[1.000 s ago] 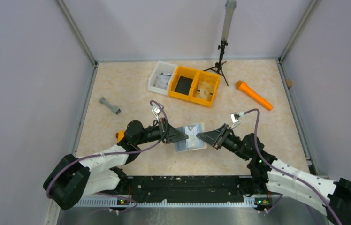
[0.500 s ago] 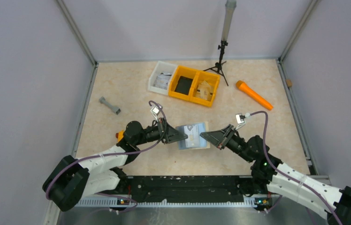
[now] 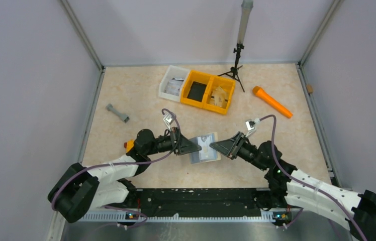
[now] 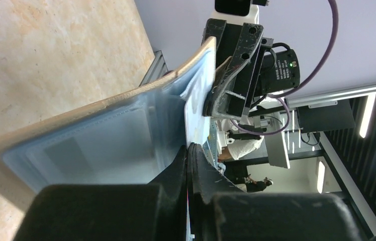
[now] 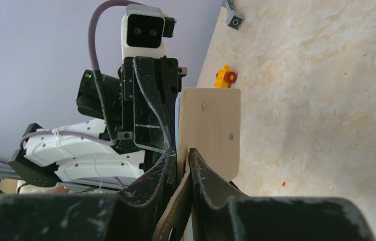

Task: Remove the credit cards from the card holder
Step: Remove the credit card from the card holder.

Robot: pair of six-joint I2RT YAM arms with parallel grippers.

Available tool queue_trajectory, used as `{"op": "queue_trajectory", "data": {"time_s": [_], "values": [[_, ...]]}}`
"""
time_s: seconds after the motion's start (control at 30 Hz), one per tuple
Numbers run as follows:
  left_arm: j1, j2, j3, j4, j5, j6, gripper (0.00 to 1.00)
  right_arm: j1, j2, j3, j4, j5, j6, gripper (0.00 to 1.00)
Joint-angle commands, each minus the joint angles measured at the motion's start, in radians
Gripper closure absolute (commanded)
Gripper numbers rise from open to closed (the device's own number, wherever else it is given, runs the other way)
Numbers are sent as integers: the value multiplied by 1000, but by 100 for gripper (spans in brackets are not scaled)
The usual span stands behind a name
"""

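Note:
The card holder (image 3: 203,147) hangs between my two grippers near the table's front. Its tan outer face (image 5: 208,125) shows in the right wrist view and its shiny blue-grey pockets (image 4: 100,140) in the left wrist view. A pale card (image 4: 196,108) sits in the far pocket. My left gripper (image 4: 188,146) is shut on the edge of the holder's pale inner sheet. My right gripper (image 5: 182,153) straddles the tan flap at the right edge, jaws narrowly open, the flap against one finger. From above, the left gripper (image 3: 197,148) and the right gripper (image 3: 212,145) face each other across the holder.
Two joined yellow bins (image 3: 210,92) and a white bin (image 3: 173,83) stand at the back, beside a small black tripod (image 3: 236,60). An orange marker-like stick (image 3: 273,102) lies back right, a grey dumbbell piece (image 3: 117,113) left. A small yellow-red piece (image 5: 225,78) sits by the left arm.
The right gripper drew back to the right half a second ago, tugging the holder that way, and has returned to the holder's right edge. The left gripper kept its hold.

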Motion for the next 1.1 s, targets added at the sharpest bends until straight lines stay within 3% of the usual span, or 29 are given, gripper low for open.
{"op": "queue_trajectory", "data": {"time_s": [0.0,0.03,0.13,0.27,0.37,0.5,0.63,1.07], "values": [[4,7,29,72,18,8,99,-3,10,76,23,-23,-34,94],[3,7,27,72,19,8,99,-3,9,76,21,-23,-32,100],[3,8,23,73,19,7,94,-3,-2,61,35,-13,-17,100],[3,9,21,96,27,1,70,-3,-12,32,82,-9,13,100],[2,15,26,112,34,-6,63,-2,-2,23,119,-17,32,100],[2,33,23,155,40,-25,74,-3,12,12,156,-25,49,100],[2,38,3,199,36,-47,96,-4,-10,-4,146,-6,61,100],[3,16,-42,275,34,-57,100,-19,-131,-87,161,33,143,100]]}}
